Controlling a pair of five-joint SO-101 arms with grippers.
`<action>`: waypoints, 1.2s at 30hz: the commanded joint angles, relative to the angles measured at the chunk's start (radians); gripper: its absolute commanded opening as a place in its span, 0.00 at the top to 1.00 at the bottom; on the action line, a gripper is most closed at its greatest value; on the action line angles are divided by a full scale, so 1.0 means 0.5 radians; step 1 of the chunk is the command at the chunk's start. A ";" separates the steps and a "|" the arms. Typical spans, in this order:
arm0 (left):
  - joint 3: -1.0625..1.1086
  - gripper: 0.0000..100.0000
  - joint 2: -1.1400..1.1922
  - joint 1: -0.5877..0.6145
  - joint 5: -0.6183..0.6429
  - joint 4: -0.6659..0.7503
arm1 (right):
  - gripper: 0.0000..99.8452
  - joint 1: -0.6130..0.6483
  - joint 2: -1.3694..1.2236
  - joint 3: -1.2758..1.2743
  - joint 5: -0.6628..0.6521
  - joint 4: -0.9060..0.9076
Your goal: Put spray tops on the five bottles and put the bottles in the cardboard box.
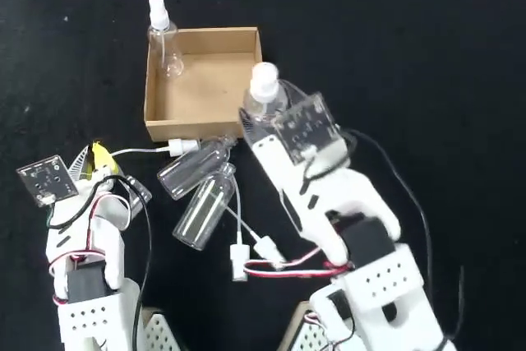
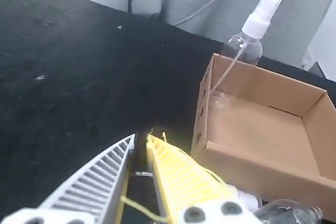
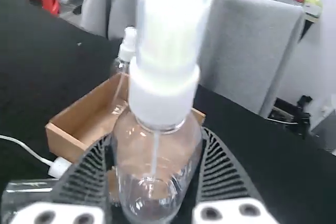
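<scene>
Clear bottle [image 3: 156, 182] (spray-topped) gripped by right end effector [image 3: 157, 136].

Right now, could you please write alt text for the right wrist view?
The right end effector grips an upright clear bottle with a white spray top. Behind it, a second spray-topped bottle stands at the cardboard box.

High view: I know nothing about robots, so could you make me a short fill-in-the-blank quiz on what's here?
1. The right hand is shut on a clear ____ with a spray top on it.
2. Inside the cardboard box stands ____ bottle.
3. The table is ____.
Missing words: bottle; one; black.
</scene>
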State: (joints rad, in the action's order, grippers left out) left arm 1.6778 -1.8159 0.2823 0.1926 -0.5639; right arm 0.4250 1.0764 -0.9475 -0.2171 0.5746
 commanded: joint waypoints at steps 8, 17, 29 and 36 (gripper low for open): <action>0.044 0.97 -0.012 0.017 -0.003 -0.015 | 0.97 0.126 -0.443 0.483 0.273 -0.086; 0.044 0.97 -0.012 0.017 -0.003 -0.015 | 0.97 0.126 -0.766 0.499 0.301 -0.445; 0.044 0.97 -0.012 0.017 -0.006 -0.015 | 0.97 0.126 -1.204 0.508 0.295 -0.964; 0.044 0.97 -0.012 0.017 -0.006 -0.015 | 0.97 0.129 -1.462 0.520 0.285 -1.264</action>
State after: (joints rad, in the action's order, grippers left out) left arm 1.6778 -1.8159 0.2823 0.1926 -0.5700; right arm 0.4726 0.3629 -0.7710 -0.0760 0.0192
